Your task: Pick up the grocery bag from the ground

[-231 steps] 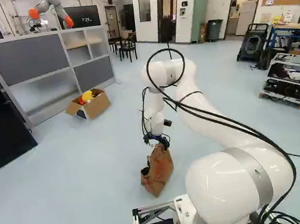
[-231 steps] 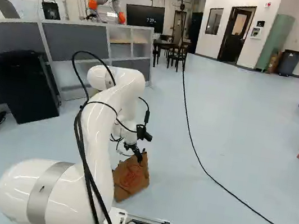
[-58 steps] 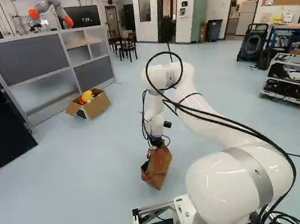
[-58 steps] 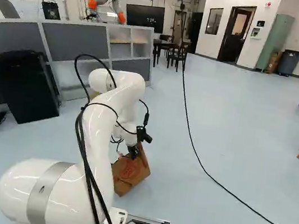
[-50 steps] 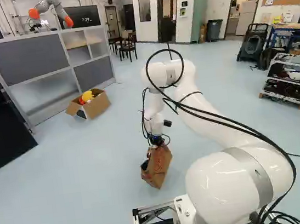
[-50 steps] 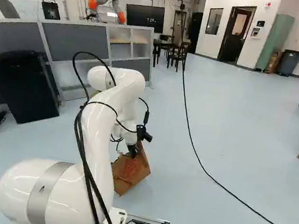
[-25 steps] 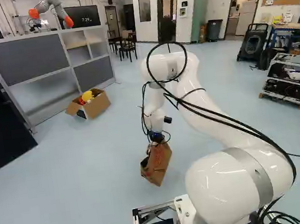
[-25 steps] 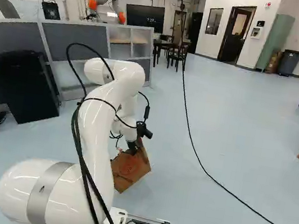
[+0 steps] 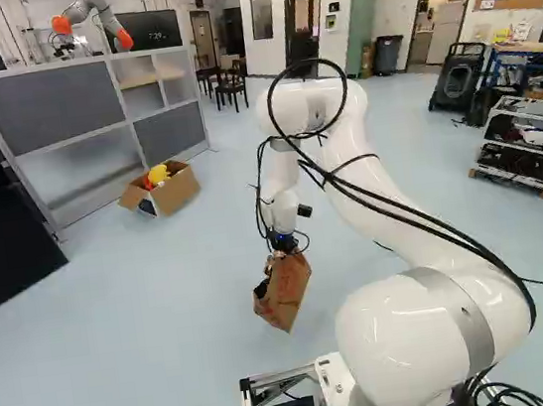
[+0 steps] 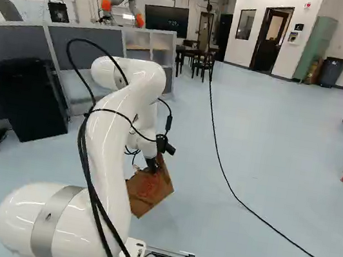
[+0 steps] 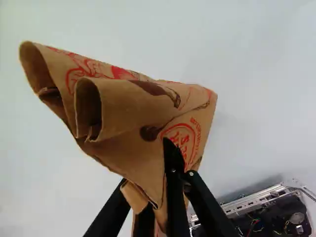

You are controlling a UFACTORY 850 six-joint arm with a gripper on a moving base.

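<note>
At the end of my arm, my gripper point(image 9: 283, 245) points down in the left base view, with the brown paper grocery bag point(image 9: 283, 292) hanging tilted below it. In the right base view the same bag point(image 10: 149, 188) hangs under the fingers, its bottom seemingly off the floor. From the wrist, my gripper point(image 11: 163, 197) is shut on the bag's crumpled upper edge. The folded paper of the bag point(image 11: 133, 111), with red print, spreads ahead of the fingers. The pads are hidden by the paper.
An open cardboard box point(image 9: 171, 188) with yellow and red things stands by the grey partition point(image 9: 51, 110). A black cabinet point(image 10: 27, 99) stands at the left. A black cable point(image 10: 239, 198) crosses the floor. Another robot point(image 10: 122, 5) is behind the partition. The base frame point(image 11: 256, 200) lies near the bag.
My arm has risen, lifting the gripper with the bag in it. The bag has come up and tilted more. The base has not moved.
</note>
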